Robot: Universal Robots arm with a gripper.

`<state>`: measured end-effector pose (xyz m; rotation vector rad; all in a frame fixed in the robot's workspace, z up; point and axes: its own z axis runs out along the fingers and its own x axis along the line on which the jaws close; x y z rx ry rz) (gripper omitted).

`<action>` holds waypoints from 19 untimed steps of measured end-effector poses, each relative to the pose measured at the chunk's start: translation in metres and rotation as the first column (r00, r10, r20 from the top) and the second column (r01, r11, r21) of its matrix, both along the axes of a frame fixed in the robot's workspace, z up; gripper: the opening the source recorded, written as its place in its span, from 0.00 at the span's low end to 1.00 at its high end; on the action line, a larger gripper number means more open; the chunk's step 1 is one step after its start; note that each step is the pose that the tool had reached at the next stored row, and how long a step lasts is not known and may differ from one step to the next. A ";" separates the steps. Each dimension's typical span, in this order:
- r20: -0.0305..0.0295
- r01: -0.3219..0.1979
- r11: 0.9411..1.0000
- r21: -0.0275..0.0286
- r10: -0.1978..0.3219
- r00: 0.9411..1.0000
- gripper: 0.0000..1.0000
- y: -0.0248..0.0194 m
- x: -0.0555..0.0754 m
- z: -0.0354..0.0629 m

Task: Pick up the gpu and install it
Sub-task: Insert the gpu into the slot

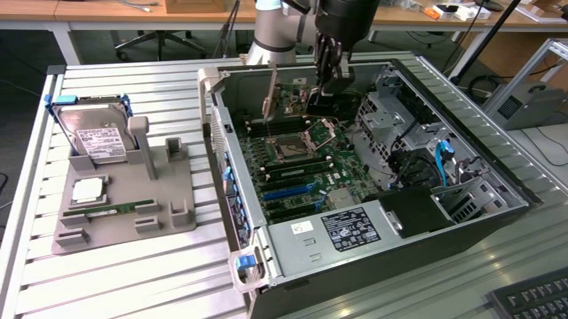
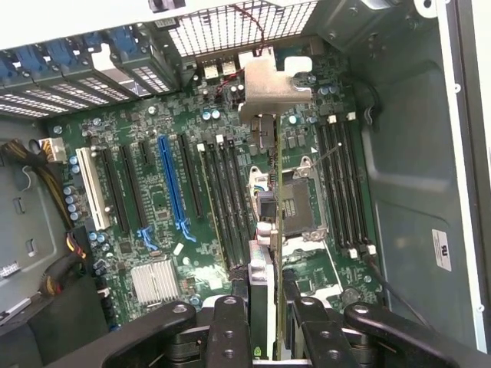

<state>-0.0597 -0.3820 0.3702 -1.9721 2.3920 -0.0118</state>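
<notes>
Slatted surface [image 1: 133, 272], open case [image 1: 373, 272]: gpu [image 2: 270, 199] is clamped edge-on in the half-closed hand [image 2: 267, 322], above the board [image 2: 146, 230]. Edge should be squared to the blue slot [image 2: 165, 184].

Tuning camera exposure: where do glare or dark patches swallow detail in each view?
Exterior view: even light, but the black cover reads as a flat dark patch. Wrist view: the case rim washes out white, and the gpu bracket glares pale.

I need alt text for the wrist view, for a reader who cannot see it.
The pincer grips a graphics card edge-on, silver bracket at its far end, above the green motherboard inside an open computer case. The card appears beside the processor socket, away from the long blue slot.
</notes>
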 end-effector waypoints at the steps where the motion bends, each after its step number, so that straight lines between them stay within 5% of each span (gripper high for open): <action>1: 0.000 -0.004 1.000 0.000 0.004 1.000 0.27 0.0000 0.000 0.0000; 19: 0.000 -0.093 0.996 0.000 0.093 0.996 0.27 0.0000 0.000 -0.0002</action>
